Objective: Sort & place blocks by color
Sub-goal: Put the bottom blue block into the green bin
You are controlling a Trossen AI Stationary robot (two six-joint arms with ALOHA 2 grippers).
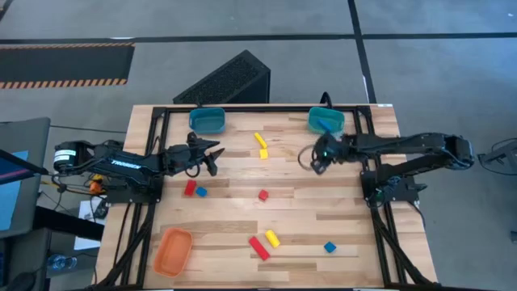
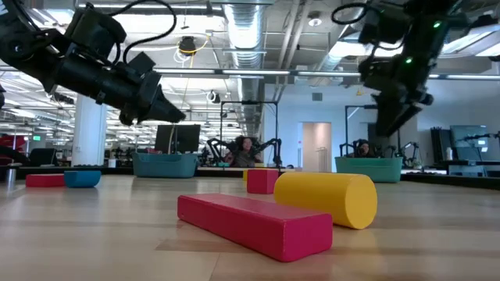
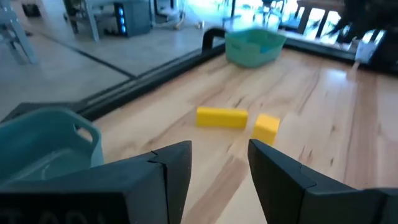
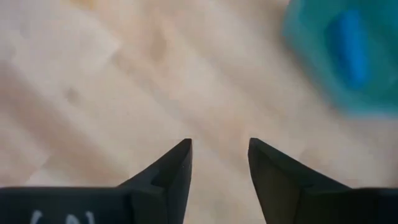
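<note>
Small blocks lie flat on the wooden table: a yellow bar and a yellow cube at the far middle, a red block beside a blue one, a red cube, and nearer a red bar, a yellow piece and a blue cube. Another blue block lies in the right teal tray. My left gripper hovers open, pointing toward the yellow bar and cube. My right gripper hangs open over bare wood, just near of that tray.
A second teal tray stands at the far edge by my left gripper. An orange tray sits at the near left corner. A black frame borders the table's far and side edges. The yellow bar and cube lie between the two grippers.
</note>
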